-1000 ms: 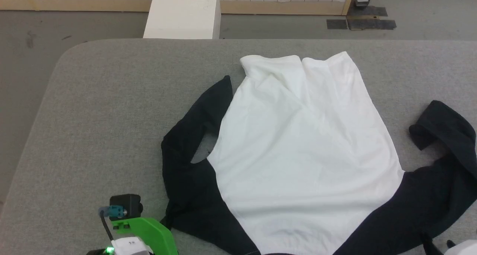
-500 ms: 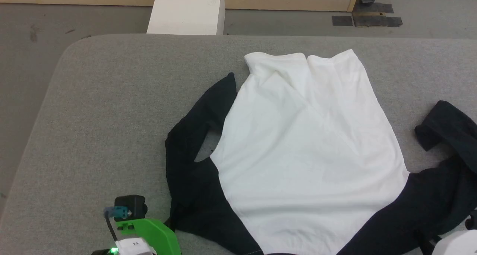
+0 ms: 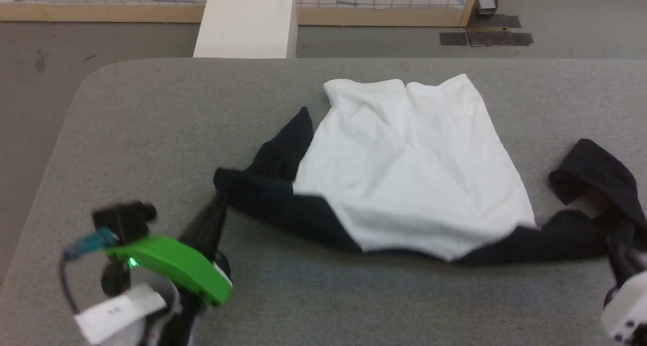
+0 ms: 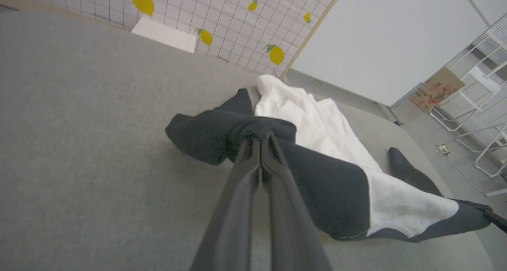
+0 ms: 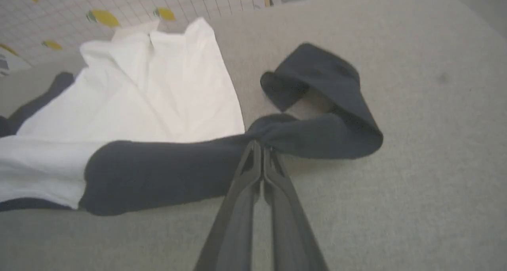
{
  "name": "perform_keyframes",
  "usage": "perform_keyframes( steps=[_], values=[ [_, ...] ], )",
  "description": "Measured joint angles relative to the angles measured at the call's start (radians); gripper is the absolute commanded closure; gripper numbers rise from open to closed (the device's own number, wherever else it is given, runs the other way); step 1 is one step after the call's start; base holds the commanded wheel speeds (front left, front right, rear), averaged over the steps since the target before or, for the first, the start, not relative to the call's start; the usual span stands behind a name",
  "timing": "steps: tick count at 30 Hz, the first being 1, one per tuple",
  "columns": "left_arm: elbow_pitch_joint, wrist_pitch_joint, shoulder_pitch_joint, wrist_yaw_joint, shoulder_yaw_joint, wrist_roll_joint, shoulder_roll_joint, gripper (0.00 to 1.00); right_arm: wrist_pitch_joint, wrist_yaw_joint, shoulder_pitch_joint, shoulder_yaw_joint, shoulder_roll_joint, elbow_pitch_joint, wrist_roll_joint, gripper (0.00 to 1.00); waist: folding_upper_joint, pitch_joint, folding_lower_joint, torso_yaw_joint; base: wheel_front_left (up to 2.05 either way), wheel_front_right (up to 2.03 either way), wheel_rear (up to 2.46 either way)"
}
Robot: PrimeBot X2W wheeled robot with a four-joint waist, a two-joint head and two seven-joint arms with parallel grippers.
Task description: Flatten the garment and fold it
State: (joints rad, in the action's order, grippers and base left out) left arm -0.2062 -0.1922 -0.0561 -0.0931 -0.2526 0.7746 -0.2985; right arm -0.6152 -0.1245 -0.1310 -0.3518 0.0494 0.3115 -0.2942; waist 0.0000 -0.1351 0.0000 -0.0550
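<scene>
Now we hold the garment (image 3: 414, 184) at both shoulder ends. The left gripper (image 4: 261, 139) has its fingers pressed together on a bunch of black fabric by the left sleeve (image 4: 202, 134). The right gripper (image 5: 262, 147) does the same, pinching black cloth where the right sleeve (image 5: 324, 81) doubles back on itself. The shirt lies on the grey table (image 3: 151, 133), hem end away from us, white body in the middle w/ creases toward the far edge. Btw. the two grips, the near edge looks raised off the surface, stretched as a band. We judge that's why it's a two-point hold: pull apart & draw it out so the body spreads flat. Both sleeves are crumpled beside the body and need laying out before any fold. Flattening step, prob. early in the task.
</scene>
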Motion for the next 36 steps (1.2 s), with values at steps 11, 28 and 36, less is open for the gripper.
perform_keyframes(
  steps=[11,28,36],
  values=[
    [-0.036,-0.163,-0.434,0.011,0.095,0.153,-0.019,1.0,-0.189,0.0,0.503,0.167,0.173,0.057,0.105,1.0,0.0,-0.051,0.0,0.035,0.0,0.0,0.0],
    [0.466,0.007,-1.244,-0.028,0.152,-0.03,-0.064,1.0,0.053,-0.008,1.464,0.254,0.194,-0.533,0.331,1.0,0.0,-0.345,0.0002,0.089,0.0,0.0,0.0],
    [0.56,0.222,-1.403,0.014,0.165,-0.075,-0.036,1.0,0.318,-0.008,1.696,0.188,0.163,-0.646,0.451,1.0,0.0,-0.454,0.0003,0.105,0.0,0.0,0.0]
  ],
)
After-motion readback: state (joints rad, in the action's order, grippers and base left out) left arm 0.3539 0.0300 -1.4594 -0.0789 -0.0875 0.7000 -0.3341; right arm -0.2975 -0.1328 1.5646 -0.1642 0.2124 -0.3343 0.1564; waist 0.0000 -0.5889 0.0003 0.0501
